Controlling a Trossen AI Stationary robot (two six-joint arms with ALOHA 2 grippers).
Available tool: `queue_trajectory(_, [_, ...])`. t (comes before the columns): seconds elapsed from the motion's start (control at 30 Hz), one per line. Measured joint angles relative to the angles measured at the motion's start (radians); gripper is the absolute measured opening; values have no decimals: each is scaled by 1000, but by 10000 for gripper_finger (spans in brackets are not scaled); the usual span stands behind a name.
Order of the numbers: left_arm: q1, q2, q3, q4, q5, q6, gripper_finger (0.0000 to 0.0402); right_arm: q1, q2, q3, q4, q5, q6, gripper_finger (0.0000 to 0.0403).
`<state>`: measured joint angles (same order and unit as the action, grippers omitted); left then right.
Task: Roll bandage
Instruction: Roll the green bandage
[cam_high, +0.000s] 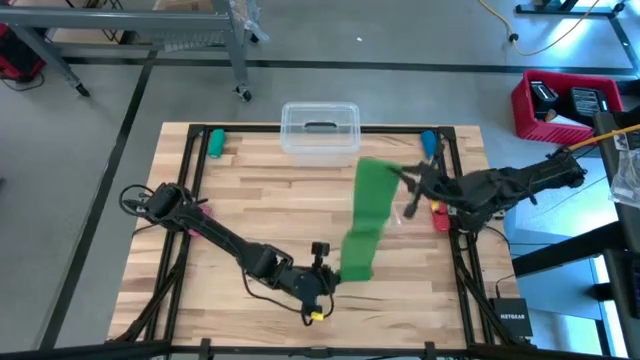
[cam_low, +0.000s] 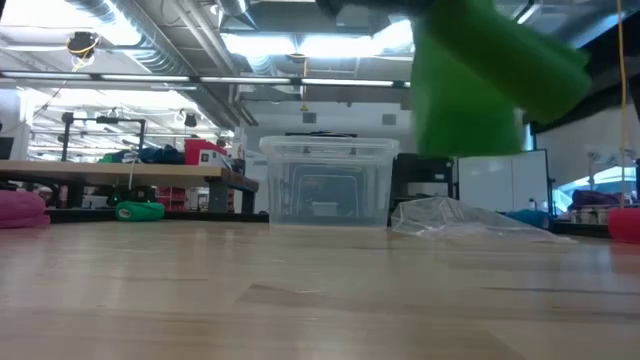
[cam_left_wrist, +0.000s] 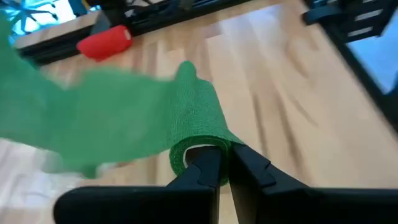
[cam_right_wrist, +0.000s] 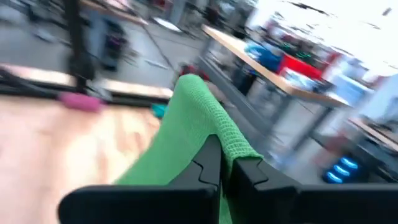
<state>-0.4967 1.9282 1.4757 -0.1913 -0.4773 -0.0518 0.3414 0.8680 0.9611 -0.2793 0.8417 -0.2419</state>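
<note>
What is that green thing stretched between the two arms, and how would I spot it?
Look at the wooden table, right of its middle. The bandage is a long, bright green fabric strip held off the wood, pinched by the left tool and the right tool. Unlike the small rolls nearby, it hangs unrolled.

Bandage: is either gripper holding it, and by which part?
Both hold the bandage. The left gripper pinches the rolled near end; the right gripper pinches the far end, the strip stretched between them.
</note>
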Motion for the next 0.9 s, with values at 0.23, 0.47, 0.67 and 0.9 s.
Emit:
queue_trajectory(0.23, [-41, 0, 0, 67, 1, -20, 12, -147, 23, 0, -171, -68, 177, 8])
queue_trajectory(0.47, [-46, 0, 0, 97, 19, -25, 12, -230, 86, -1, -349, -258, 415, 114])
queue_trajectory(0.67, [-44, 0, 0, 97, 37, -32, 12, -238, 111, -1, -416, -405, 456, 240])
queue_trajectory(0.9, [-48, -40, 0, 74, 70, -58, 12, -237, 103, 25, -526, -513, 490, 312])
